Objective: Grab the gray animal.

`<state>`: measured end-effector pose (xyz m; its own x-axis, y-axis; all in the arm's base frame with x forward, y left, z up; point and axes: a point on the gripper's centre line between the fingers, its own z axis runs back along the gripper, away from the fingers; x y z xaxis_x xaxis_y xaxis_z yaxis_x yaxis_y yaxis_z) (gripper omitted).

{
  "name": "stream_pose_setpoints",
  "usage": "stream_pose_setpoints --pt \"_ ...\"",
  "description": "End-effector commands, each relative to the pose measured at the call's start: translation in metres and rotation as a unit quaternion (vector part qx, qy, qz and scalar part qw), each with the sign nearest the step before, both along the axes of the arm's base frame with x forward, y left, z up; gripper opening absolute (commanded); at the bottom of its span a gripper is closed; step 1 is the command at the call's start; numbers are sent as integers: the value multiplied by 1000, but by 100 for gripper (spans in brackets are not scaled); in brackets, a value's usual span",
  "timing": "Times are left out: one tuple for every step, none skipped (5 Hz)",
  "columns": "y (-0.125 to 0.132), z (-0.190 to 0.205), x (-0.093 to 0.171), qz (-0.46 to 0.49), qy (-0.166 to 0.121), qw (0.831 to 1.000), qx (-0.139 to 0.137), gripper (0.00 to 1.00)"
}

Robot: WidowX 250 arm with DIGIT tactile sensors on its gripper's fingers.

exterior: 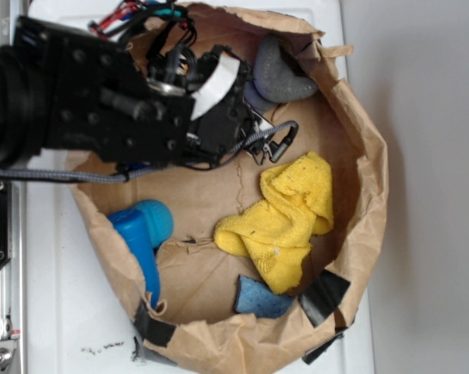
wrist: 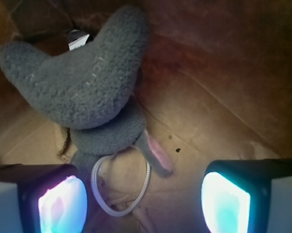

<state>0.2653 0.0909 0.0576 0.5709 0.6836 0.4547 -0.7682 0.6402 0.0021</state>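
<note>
Gray animal lying at far rim inside paper bag, against the bag wall; white loop and one pinkish limb showing below its body in wrist view. Jaws apart, empty, hovering just short of the toy, loop between the two pads. White tag behind the toy, no readable writing. Also in bag: yellow cloth, blue bottle, small blue patch.
</note>
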Motion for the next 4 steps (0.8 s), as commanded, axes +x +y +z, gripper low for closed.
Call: stream_pose_setpoints --pt "13 39 -8 -4 -36 999 -19 100" --pt "19 50 -9 -3 -32 998 -46 100" --pt "19 50 -9 -3 -32 998 -46 100" --pt "19 50 -9 -3 -32 998 -46 100"
